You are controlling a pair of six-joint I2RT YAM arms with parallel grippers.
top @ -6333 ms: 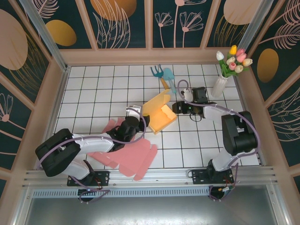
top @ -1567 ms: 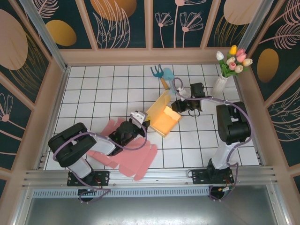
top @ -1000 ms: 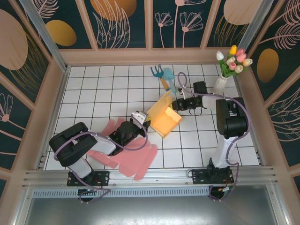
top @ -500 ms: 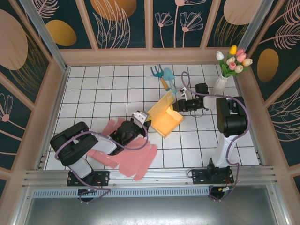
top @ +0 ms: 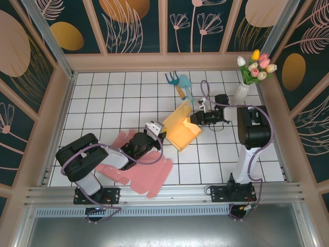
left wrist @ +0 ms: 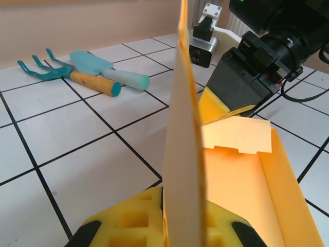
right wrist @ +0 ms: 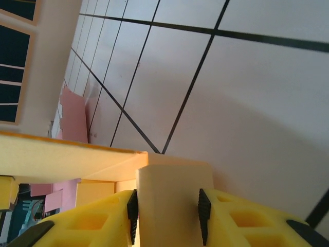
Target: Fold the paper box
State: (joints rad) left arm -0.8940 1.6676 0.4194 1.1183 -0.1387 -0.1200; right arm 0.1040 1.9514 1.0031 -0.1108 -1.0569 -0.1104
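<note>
Left claw (left wrist: pixel 181 227): pinching upright side wall (left wrist: pixel 183 128) of orange-yellow half-folded paper box (top: pixel 182 131).
Right claw (right wrist: pixel 168 208): closing around a flap (right wrist: pixel 174 190) at box's far-right corner.
Box position: centre of white tiled worktop (top: pixel 103 103), between claws.

White tiled table (top: pixel 103 98) with black grid lines. At centre rests a partly folded yellow paper box (top: pixel 182 133). Near left: flat pink card sheets (top: pixel 146 175), overlapping. Far centre: a teal hand rake (top: pixel 172 78) and trowel (top: pixel 186 85), side by side. Far right: a white vase (top: pixel 240 94) of tulips.
</note>
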